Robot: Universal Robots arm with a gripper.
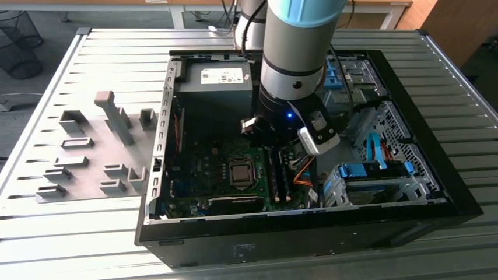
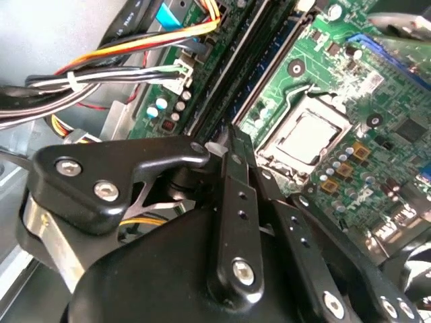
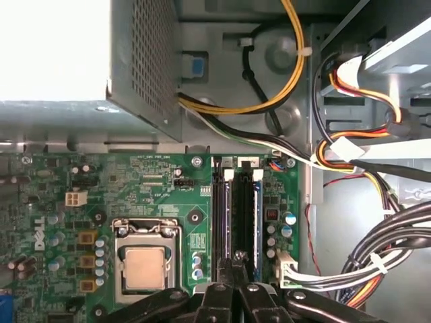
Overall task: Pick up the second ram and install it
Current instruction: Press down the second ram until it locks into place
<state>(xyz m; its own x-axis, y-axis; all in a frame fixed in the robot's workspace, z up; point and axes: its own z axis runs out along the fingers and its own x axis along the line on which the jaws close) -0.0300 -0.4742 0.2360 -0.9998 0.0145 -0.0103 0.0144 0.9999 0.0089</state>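
My gripper [image 1: 269,141] reaches down into the open computer case [image 1: 311,230], over the green motherboard [image 1: 202,175]. In both wrist views its black fingers [image 2: 237,202] meet at the tips, shut with nothing between them [image 3: 239,259] [image 2: 232,134]. The tips sit right at the two long dark memory slots [image 3: 225,215] beside the processor socket [image 3: 145,266]. A thin blue edge [image 3: 257,215] runs along the slot nearer the cables; it looks like the second ram standing on edge in that slot. Whether the fingertips touch it is not visible.
A grey power supply [image 1: 218,79] fills the case's far end. Bundled coloured cables [image 3: 377,256] run close beside the slots, and blue drive brackets [image 1: 365,172] sit at the exterior view's right. Grey plastic holder blocks [image 1: 86,151] stand on the slatted table [image 1: 78,233] left of the case.
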